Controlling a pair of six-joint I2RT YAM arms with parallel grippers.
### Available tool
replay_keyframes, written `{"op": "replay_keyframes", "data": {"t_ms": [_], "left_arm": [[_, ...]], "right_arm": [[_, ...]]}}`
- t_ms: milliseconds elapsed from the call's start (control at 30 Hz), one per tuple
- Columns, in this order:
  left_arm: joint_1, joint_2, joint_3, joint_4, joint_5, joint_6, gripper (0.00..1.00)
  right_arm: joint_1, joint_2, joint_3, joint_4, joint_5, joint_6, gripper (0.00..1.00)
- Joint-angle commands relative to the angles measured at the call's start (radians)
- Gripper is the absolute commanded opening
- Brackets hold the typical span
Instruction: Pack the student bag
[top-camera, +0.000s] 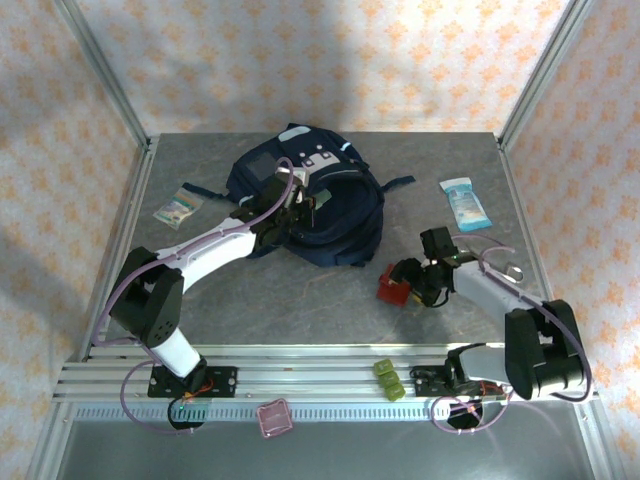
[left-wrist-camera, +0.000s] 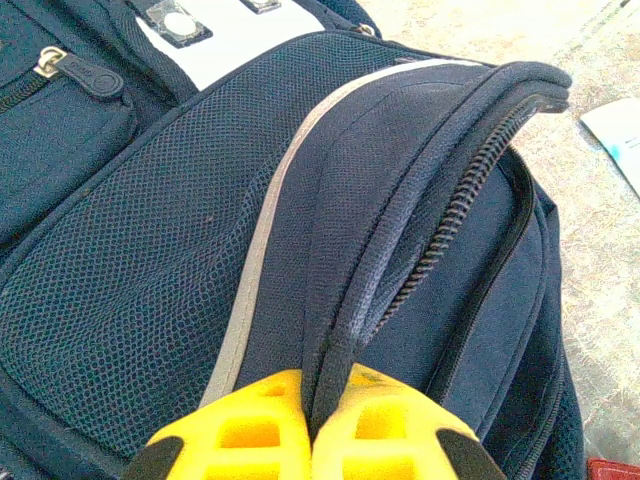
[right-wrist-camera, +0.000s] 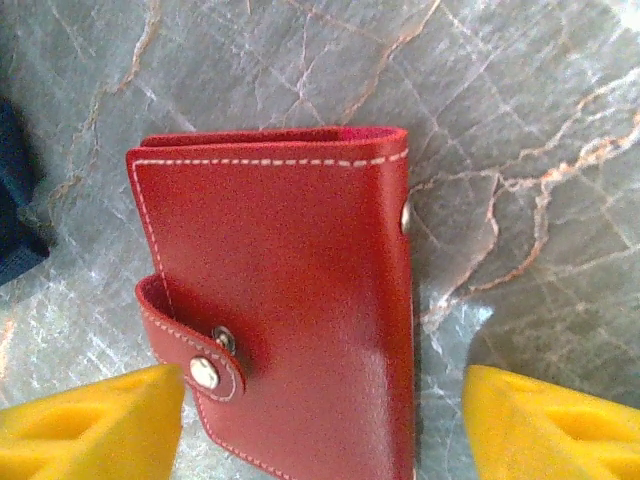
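packing step: pickup of the red wallet (right-wrist-camera: 280, 290) is still to be made.
student bag (top-camera: 340, 220): mid-rear on the table (top-camera: 300, 300), its zip rim pinched tight in the left gripper (left-wrist-camera: 312, 425).
right gripper (right-wrist-camera: 320, 425): fingers wide, astride the red wallet, untouched.
next move: a squeeze is called for, then a lift to the bag.

You'll find nothing legible: print on the blue-and-white packet (top-camera: 465, 203) at the far right is too small, and the student bag (top-camera: 345, 225) shows no readable lettering.

Grey marbled table (top-camera: 300, 300), peach floral-patterned walls (top-camera: 400, 60), aluminium frame posts (top-camera: 100, 70), soft even light
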Motion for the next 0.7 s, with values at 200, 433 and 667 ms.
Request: {"op": "replay_keyframes", "data": {"t_ms": [200, 433, 667], "left_arm": [[-0.011, -0.014, -0.019, 0.04, 0.015, -0.03, 0.0], [-0.011, -0.012, -0.022, 0.046, 0.016, -0.032, 0.0], [-0.011, -0.004, -0.011, 0.048, 0.022, -0.032, 0.0]], "right_arm": [[-0.002, 0.085, -0.013, 0.08, 0.029, 0.024, 0.34], [-0.001, 0.012, 0.019, 0.035, 0.042, 0.028, 0.0], [-0.023, -0.092, 0.093, -0.02, 0.045, 0.029, 0.0]]}}
